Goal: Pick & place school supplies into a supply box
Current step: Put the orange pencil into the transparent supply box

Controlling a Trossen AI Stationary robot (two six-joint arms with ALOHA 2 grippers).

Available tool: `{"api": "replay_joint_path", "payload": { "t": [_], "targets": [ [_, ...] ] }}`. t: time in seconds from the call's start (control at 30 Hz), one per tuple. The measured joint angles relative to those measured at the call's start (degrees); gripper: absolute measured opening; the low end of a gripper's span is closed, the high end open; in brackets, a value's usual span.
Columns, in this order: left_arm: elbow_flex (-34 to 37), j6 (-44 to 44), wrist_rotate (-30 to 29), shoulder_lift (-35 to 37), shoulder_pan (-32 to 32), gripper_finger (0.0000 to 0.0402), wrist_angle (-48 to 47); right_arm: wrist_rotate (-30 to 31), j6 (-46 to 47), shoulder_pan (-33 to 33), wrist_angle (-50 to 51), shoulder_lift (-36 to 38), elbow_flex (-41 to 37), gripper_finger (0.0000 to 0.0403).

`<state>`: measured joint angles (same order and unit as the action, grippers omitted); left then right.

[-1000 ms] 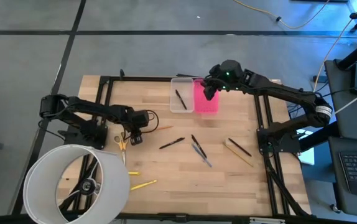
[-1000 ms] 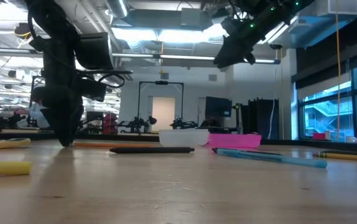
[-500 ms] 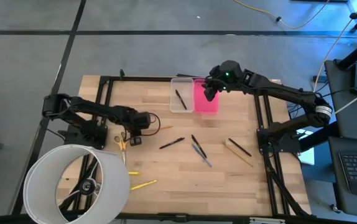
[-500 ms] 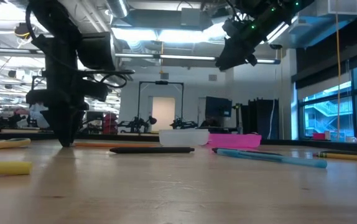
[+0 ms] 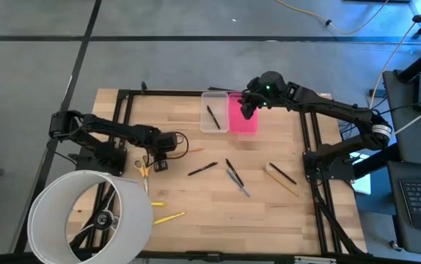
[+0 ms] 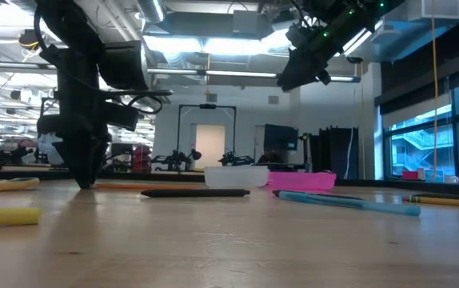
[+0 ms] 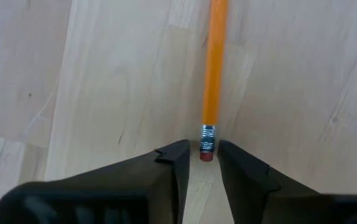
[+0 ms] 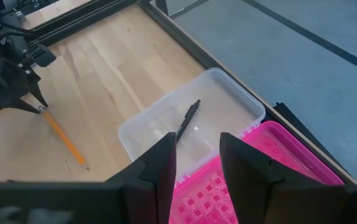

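— Left gripper [image 7: 198, 155]?
— Fingers parted, straddling the orange pencil's [image 7: 214, 68] eraser end, apparently not clamped; pencil flat on the bench [image 5: 188, 198], toward its left edge.
— Right gripper [image 8: 197, 158]?
— Parted, empty, above the supply box [image 5: 214, 121] by the far edge.

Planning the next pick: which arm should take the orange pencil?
Left. The left gripper already straddles the pencil at its eraser end; the right gripper hangs over the box.

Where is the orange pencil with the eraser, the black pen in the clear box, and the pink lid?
Orange pencil [image 7: 214, 68], left wrist view, on its painted shaft.
Black pen [image 8: 187, 119], right wrist view, on its barrel's middle, inside the clear plastic box [image 8: 237, 99].
Pink lid [image 8: 290, 162], right wrist view, on its inner face.
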<state>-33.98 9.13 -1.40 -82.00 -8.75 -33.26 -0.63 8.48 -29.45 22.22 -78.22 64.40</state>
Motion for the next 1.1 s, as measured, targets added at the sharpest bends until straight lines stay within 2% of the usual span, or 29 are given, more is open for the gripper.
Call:
{"api": "replay_joint_path", "payload": {
  "t": [0.2, 0.47, 0.83, 1.03, 1.1],
  "targets": [
    [0.0, -0.1, 0.2, 0.0, 0.0, 0.0059, -0.1, -0.1, 0.0, 0.0, 0.0, 0.0, 0.0, 0.0128],
    [-0.2, -2.6, 0.5, 0.0, 0.0, 0.0008, -0.3, -0.1, 0.0, 0.0, 0.0, 0.0, 0.0, 0.0128],
    [-6.1, -2.0, 0.0, -0.4, 0.1, 0.0006, -0.3, 0.0, 0.0, 0.0, 0.0, 0.0, 0.0, 0.0128],
    [-10.9, 3.1, -0.2, -0.3, 0.0, 0.0011, -0.1, 0.0, -1.5, 0.0, 1.5, 1.2, -0.1, 0.0128],
    [-12.6, 5.6, -0.2, -0.3, -0.2, 0.0011, 2.8, 0.0, -1.5, 0.0, 2.6, 2.5, 0.0, 0.0128]
  ]
}}
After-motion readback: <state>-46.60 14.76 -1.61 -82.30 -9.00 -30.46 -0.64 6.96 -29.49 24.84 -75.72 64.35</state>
